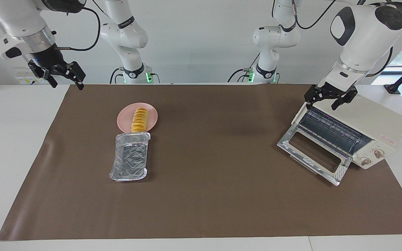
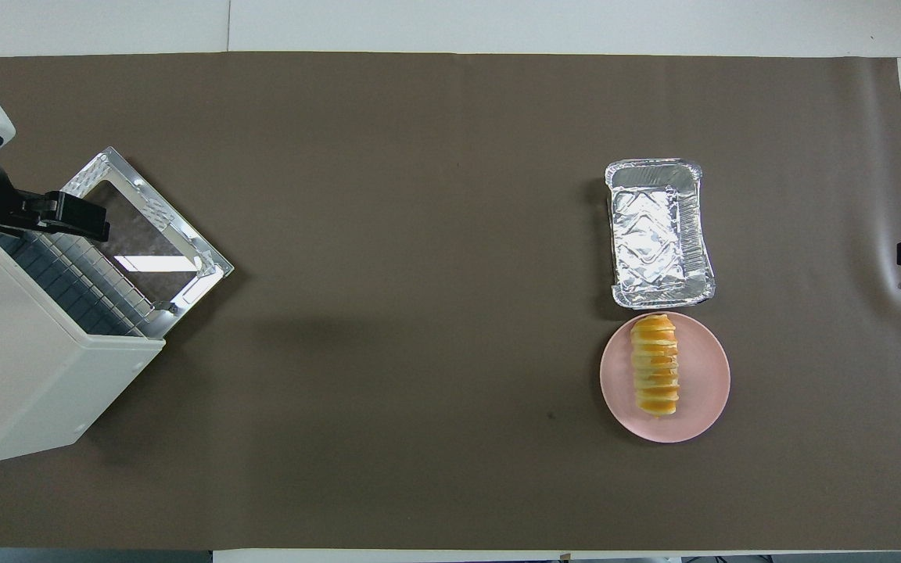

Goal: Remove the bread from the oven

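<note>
The bread (image 1: pixel 140 120) lies on a pink plate (image 1: pixel 151 115), long axis pointing away from the robots, well away from the right gripper's (image 1: pixel 63 75) spread fingers; the left gripper's (image 1: pixel 330 98) fingers spread over the open oven (image 1: pixel 379 122).

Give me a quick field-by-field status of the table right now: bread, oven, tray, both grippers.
bread: lying on the pink plate, out of the oven
oven: at the left arm's end, door dropped open, rack bare
foil tray: empty, beside the plate, farther from the robots
left gripper: open, over the oven's top edge above the rack
right gripper: open, raised over the right arm's end, holding nothing
</note>
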`<state>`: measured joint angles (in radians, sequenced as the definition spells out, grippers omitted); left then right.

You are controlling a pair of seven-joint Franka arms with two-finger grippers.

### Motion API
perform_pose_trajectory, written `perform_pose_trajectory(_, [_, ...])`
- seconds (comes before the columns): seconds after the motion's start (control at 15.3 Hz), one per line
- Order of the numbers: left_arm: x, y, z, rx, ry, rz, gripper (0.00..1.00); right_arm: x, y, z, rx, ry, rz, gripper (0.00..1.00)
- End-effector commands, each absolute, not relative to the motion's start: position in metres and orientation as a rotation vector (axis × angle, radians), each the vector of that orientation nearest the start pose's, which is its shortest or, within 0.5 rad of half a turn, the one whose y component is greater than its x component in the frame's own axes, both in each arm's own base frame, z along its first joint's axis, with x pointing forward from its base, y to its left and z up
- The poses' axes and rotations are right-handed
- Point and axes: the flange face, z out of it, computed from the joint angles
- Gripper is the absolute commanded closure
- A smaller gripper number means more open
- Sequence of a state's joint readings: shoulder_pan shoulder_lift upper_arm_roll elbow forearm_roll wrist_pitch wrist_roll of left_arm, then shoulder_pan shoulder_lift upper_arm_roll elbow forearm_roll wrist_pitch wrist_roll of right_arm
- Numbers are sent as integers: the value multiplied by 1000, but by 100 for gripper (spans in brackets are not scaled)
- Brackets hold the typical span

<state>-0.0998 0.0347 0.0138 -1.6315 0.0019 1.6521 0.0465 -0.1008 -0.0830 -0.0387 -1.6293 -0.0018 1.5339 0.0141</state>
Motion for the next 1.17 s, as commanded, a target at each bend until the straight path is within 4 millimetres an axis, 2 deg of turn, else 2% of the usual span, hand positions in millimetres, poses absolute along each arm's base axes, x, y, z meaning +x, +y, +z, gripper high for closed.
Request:
perform_pose_trajectory(0.0, [561, -46, 584, -3120, 215, 19, 0, 516, -79, 640, -3140, 228, 49, 0])
perform_pose_trajectory(0.65, [561, -46, 584, -3120, 215, 19, 0, 516, -73, 637, -3138, 220, 71, 0])
perform_pose_trajectory(0.78, [561, -46, 583, -3120, 215, 21, 0, 516, -73, 627, -3139, 219, 54, 0])
perform_pose_trajectory(1.11, [561, -46, 584, -3120, 215, 19, 0, 515, -72, 620, -3142, 199, 28, 0])
